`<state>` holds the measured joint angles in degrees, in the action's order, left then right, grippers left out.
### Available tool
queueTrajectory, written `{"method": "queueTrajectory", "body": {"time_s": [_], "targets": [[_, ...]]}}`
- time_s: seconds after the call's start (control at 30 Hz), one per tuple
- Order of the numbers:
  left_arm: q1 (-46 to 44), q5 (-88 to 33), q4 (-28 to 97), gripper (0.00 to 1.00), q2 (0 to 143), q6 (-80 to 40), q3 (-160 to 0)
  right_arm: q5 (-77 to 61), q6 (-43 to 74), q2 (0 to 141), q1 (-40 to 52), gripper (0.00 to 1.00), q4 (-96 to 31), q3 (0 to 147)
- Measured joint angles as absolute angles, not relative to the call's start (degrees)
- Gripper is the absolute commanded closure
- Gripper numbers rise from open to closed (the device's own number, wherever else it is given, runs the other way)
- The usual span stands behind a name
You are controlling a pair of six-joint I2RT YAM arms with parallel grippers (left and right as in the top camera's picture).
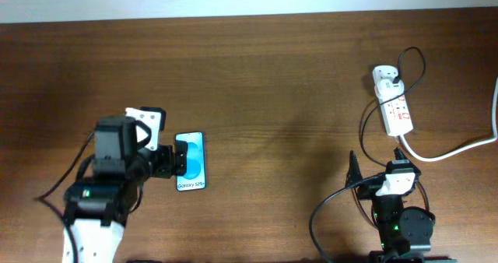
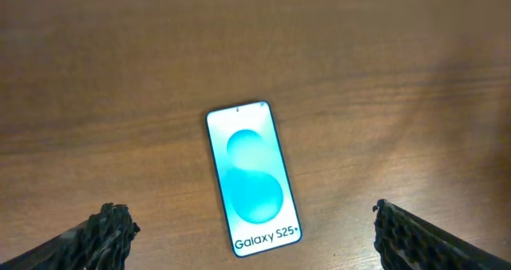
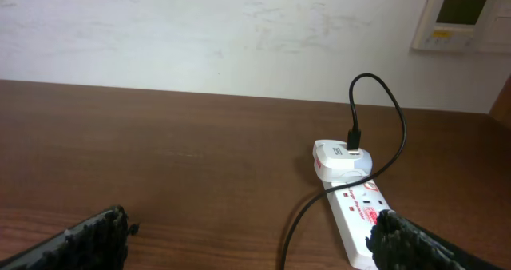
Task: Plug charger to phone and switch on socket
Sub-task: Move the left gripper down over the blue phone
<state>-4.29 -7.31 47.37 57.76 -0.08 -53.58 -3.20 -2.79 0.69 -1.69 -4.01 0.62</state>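
The phone (image 1: 192,162) lies flat on the brown table with its blue screen up; it also shows in the left wrist view (image 2: 251,178). My left gripper (image 1: 181,159) is open and hovers over the phone's near end, a finger on each side (image 2: 257,234), touching nothing. The socket (image 1: 397,111) is a white power strip at the right. The charger's white adapter (image 1: 387,78) sits in its far end. The black cable (image 1: 362,135) loops down toward my right arm; its tip is hidden. My right gripper (image 1: 377,164) is open and empty just short of the socket (image 3: 359,218).
The socket's thick white cord (image 1: 459,146) runs off to the right edge. In the right wrist view the cable (image 3: 395,118) arches over the adapter (image 3: 343,160). A wall control panel (image 3: 463,14) hangs behind the table.
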Motion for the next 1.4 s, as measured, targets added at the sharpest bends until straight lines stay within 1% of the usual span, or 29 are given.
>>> {"method": "queueTrajectory", "body": {"time_s": [0.1,0.33,0.43,0.77,1.13,1.33,1.4], "targets": [[-4.3,-7.3,47.8,0.01,62.4,-0.1,-54.7,-3.2,-2.8,0.7,-1.7,0.02,-4.0,0.6],[-4.3,-7.1,53.1,0.01,68.2,-0.1,-68.0,-3.1,-2.8,0.7,-1.7,0.02,-4.0,0.6],[-4.3,-4.9,56.5,0.01,71.4,-0.1,-72.7,-3.0,-2.8,0.7,-1.7,0.02,-4.0,0.6],[-4.3,-2.8,56.2,0.01,80.0,-0.1,-73.0,-3.0,-2.8,0.7,-1.7,0.02,-4.0,0.6],[-4.3,-1.5,54.2,0.01,85.0,-0.1,-73.0,-3.0,-2.8,0.7,-1.7,0.02,-4.0,0.6],[-5.3,-3.9,55.3,0.01,96.4,-3.1,-73.1,-3.0,-2.8,0.7,-1.7,0.02,-4.0,0.6],[-6.7,-4.2,53.2,0.01,97.7,-4.9,-72.2,-3.0,-2.8,0.7,-1.7,0.02,-4.0,0.6]]}}
